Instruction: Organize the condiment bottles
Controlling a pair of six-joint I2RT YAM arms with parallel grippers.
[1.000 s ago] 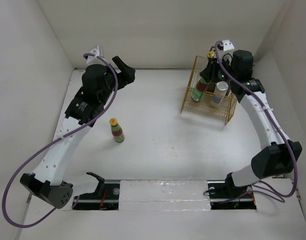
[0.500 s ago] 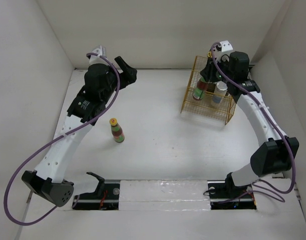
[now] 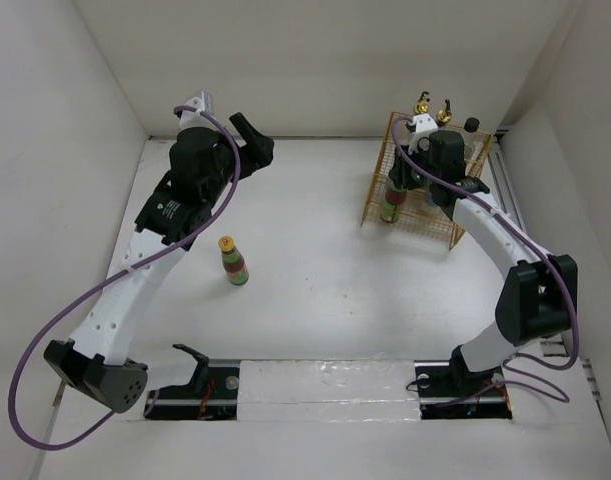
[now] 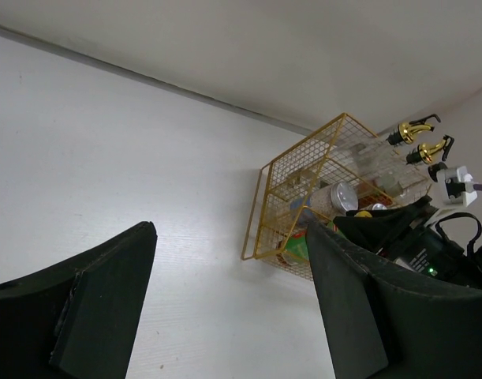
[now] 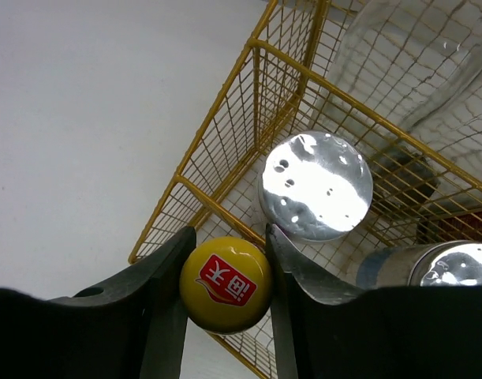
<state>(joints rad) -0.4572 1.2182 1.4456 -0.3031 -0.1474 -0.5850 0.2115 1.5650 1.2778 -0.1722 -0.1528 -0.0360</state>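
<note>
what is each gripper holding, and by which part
The right gripper pinches a sauce bottle by its yellow cap; the left gripper is open and holds nothing.

Glossy, smooth yellow plastic on the cap of the sauce bottle [image 5: 226, 283], with a printed red mark. Matt black plastic, faintly grainy, on the fingers [image 5: 158, 316] of the right gripper [image 5: 227, 268]. Mirror-bright polished metal, pierced with small holes, on the shaker lid [image 5: 315, 185]. Thin metal wire in a gold finish for the basket [image 5: 225, 134]. Clear, smooth glass on the cruet [image 5: 414, 71]; shiny gold metal on the cruet tops [image 4: 412, 132]. Matt white, smooth surface [image 3: 315, 270]. Smooth white plastic shell on the left arm [image 3: 120, 295]
</note>
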